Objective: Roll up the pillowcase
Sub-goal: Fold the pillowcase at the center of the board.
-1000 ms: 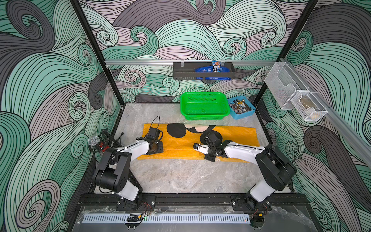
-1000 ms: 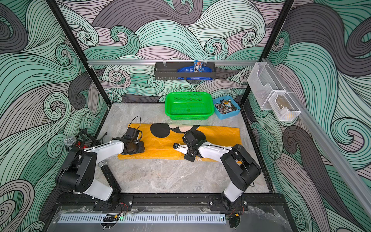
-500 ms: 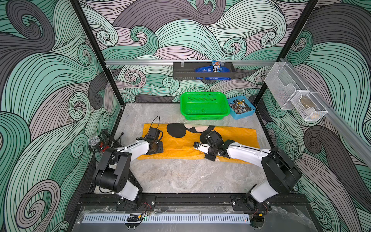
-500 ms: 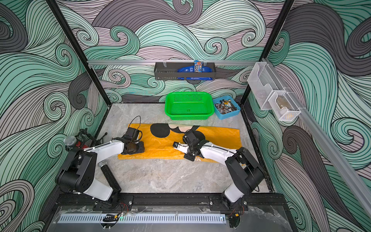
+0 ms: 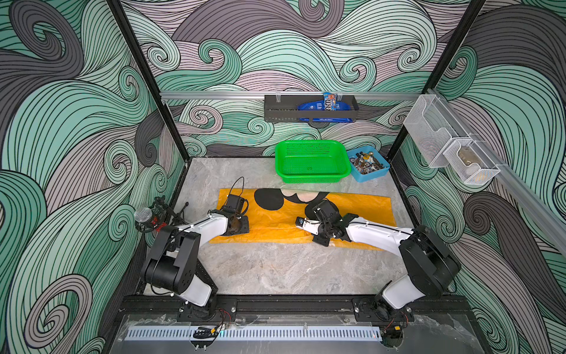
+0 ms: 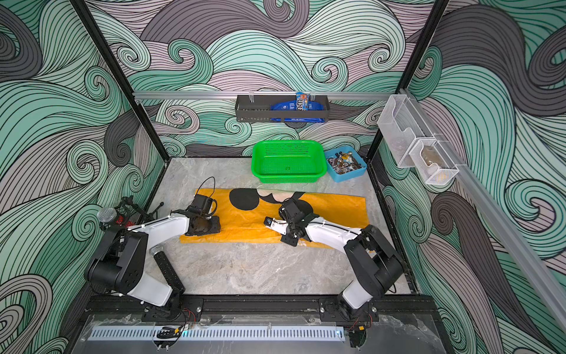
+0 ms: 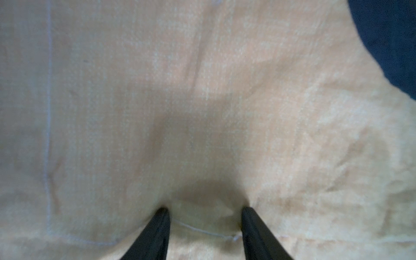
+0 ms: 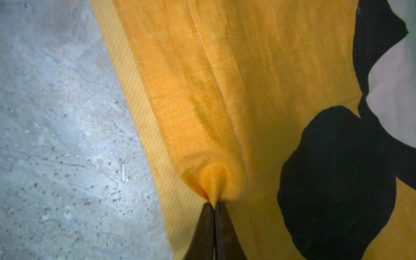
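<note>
Pillowcase (image 5: 275,220) flat on table (image 5: 275,269), long axis L-R across both arms. R pincer (image 8: 213,204) clenched on a pinch of the folded near long edge, approx mid-length. L pincer (image 7: 204,216) released, tips on cloth nr L end. Roll prob. goes across short axis, away from bases

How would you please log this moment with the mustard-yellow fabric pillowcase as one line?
mustard-yellow wrinkled fabric pillowcase: spread out, not yet rolled | left gripper: open, tips at cloth | right gripper: shut, pinching a cloth fold
</note>
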### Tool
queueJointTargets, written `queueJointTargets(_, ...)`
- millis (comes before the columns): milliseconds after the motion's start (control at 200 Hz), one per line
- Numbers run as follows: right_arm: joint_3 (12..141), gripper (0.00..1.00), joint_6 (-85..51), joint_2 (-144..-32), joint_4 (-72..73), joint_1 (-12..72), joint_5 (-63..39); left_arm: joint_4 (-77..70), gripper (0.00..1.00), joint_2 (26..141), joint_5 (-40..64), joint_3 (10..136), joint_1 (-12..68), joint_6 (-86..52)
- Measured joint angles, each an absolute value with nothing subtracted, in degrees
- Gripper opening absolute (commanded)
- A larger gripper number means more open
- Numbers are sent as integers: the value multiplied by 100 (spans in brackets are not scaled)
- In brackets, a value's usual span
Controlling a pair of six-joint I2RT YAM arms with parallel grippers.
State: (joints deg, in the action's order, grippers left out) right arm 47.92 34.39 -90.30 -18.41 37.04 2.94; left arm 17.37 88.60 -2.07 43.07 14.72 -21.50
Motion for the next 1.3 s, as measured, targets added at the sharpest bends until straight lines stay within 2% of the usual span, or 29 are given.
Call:
queueJointTargets(505, 4862, 18, 3433, -9225, -1887, 3704, 287, 1737, 54, 8862, -165, 4307, 1444, -2139)
queueJointTargets(625, 4936, 25, 3420, -9227, -1881, 3704, 287, 1737, 54, 8862, -161, 4307, 1441, -2139)
queueJointTargets(946, 4950, 24, 3430, -9227, -1879, 3704, 285, 1737, 54, 8862, -148, 4307, 1437, -2137)
queueJointTargets(1096, 4950, 35, 3420, -9229, -1879, 3717, 242, 1737, 54, 8862, -148, 4307, 1437, -2137)
queueJointTargets(1301, 4947, 40, 3413, -9229, -1872, 3870, 139, 1734, 54, 8864, -145, 4307, 1437, -2137)
